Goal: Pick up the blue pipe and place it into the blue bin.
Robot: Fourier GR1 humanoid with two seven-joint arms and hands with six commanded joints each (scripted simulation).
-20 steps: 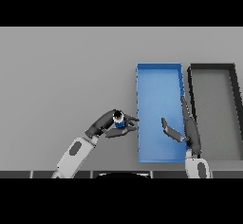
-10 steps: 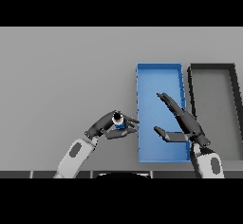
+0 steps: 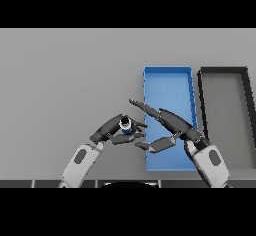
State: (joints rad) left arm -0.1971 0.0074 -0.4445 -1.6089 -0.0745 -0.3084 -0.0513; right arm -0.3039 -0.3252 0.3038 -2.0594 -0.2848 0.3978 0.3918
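Observation:
A short blue pipe (image 3: pixel 125 126) with a pale open end is held in my left hand above the grey table, left of the blue bin (image 3: pixel 168 82). My left hand (image 3: pixel 111 132) is curled round it from the lower left, fingers and thumb on either side. My right hand (image 3: pixel 167 123) is open, fingers stretched toward the upper left across the bin's left wall, thumb pointing at the pipe. Its fingertips lie just beyond the pipe, apart from it.
A black bin (image 3: pixel 225 75) stands right of the blue one, side by side. Grey table stretches to the left and far side.
My right hand has swept left from over the blue bin's right side to its left wall, close to the pipe. The left hand and pipe have stayed put.

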